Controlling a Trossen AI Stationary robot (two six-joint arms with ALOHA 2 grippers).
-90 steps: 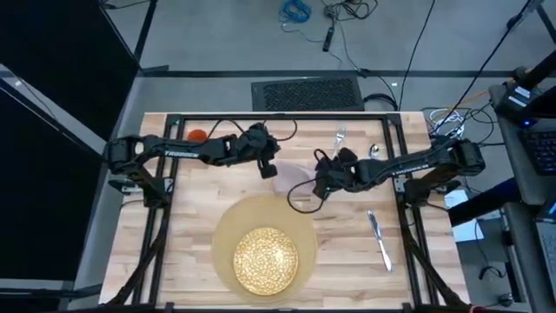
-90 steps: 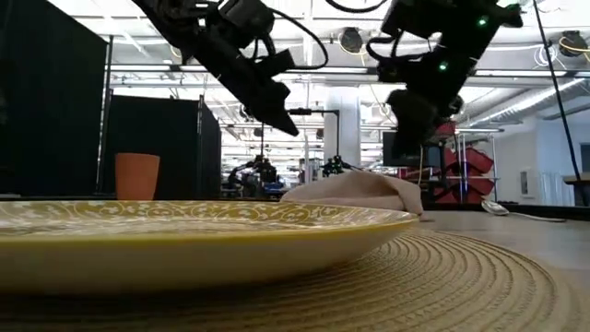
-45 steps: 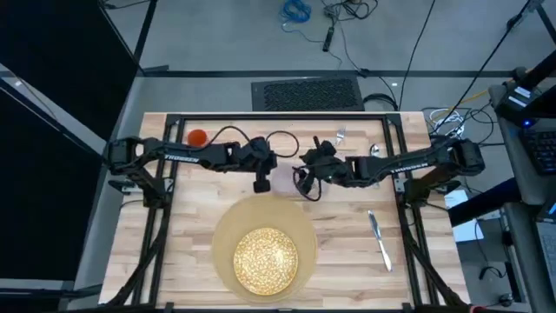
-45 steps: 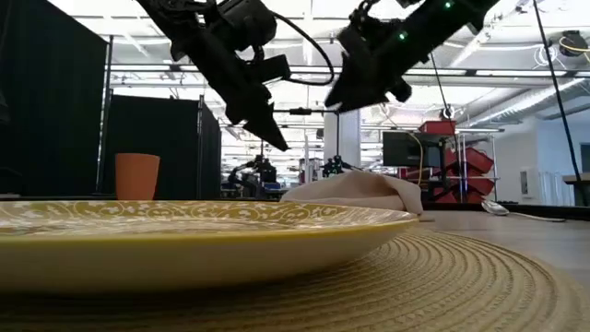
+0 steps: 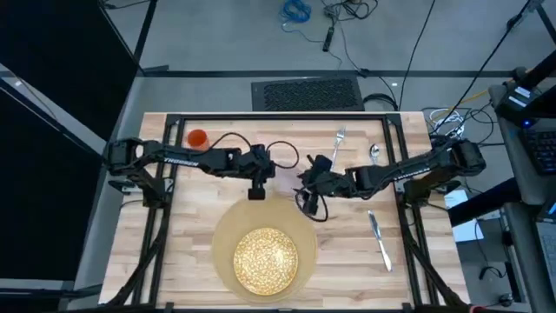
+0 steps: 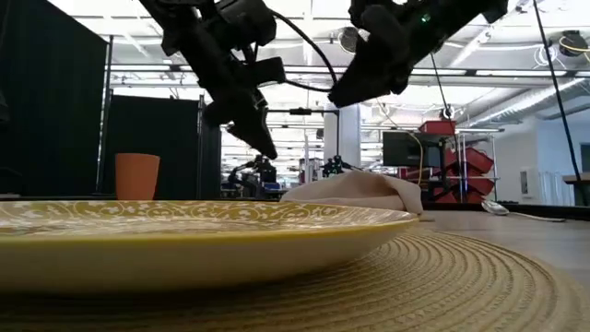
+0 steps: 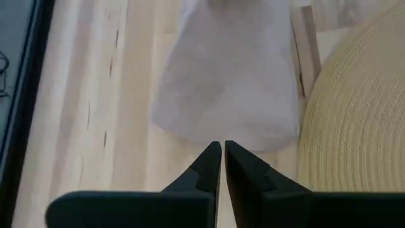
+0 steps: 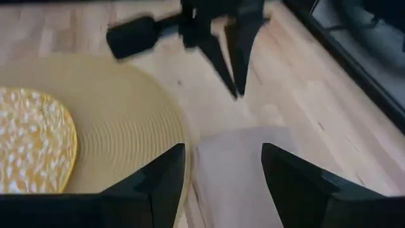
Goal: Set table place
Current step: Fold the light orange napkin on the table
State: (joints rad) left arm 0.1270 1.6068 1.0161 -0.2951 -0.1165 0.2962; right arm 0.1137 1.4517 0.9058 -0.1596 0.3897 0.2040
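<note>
Pale wooden-plank tabletop (image 5: pixel 187 235) w/ black rail frame. Big round tan woven mat (image 5: pixel 228 228) sits at the near-centre edge, w/ a smaller gold-speckled round plate (image 5: pixel 265 257) on it. Pinkish-grey cloth napkin (image 7: pixel 231 76) lies on the planks just beyond the mat's far rim, its edge touching or nearly touching the mat; mostly hidden under the arms from above, seen as a low rumpled mound (image 6: pixel 355 192) in the low view.

Left end effector (image 5: pixel 257 189) hangs above the napkin's left side, pointing down; fingers together, tips almost touching, nothing between them, per left wrist view (image 7: pixel 222 152). Right end effector (image 5: pixel 306 198) hangs over the napkin's right side, near the mat edge; its two fingers are wide apart w/ the napkin showing between them (image 8: pixel 243 168), not gripping. Both are clear of the cloth in the low view.

Small orange cup (image 5: pixel 197 137) stands at far left, upright. Steel fork (image 5: pixel 339 139) and spoon (image 5: pixel 374 152) lie far right, near each other; steel knife (image 5: pixel 378 238) lies right of the mat, well apart from it.
</note>
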